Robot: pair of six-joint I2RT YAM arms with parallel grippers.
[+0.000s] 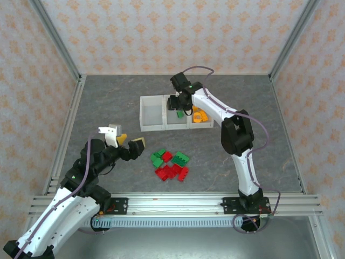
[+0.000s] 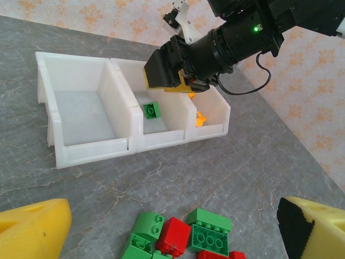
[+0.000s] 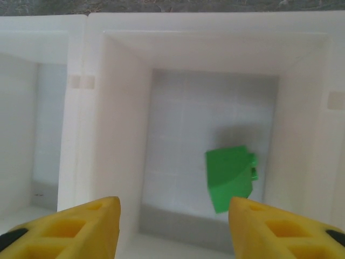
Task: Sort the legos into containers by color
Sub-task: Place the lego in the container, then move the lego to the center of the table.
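The containers, three joined white bins [image 1: 152, 128], stand mid-table. A green brick [image 3: 230, 177] lies on the middle bin's floor [image 2: 152, 110], and orange bricks [image 1: 200, 116] fill the right bin. The left bin [image 2: 81, 108] holds nothing. My right gripper [image 3: 175, 226] hovers open and empty over the middle bin [image 1: 180, 103]. A loose pile of red and green legos [image 1: 170, 164] lies nearer to me. My left gripper [image 2: 172, 237] stands open just left of that pile [image 1: 131, 142], with nothing between its yellow fingers [image 2: 32, 229].
Bare grey tabletop [image 1: 108, 108] runs left of the bins and behind them. Metal frame rails [image 1: 67, 124] border the table on both sides. The right arm [image 1: 237, 135] stretches from its base up to the bins.
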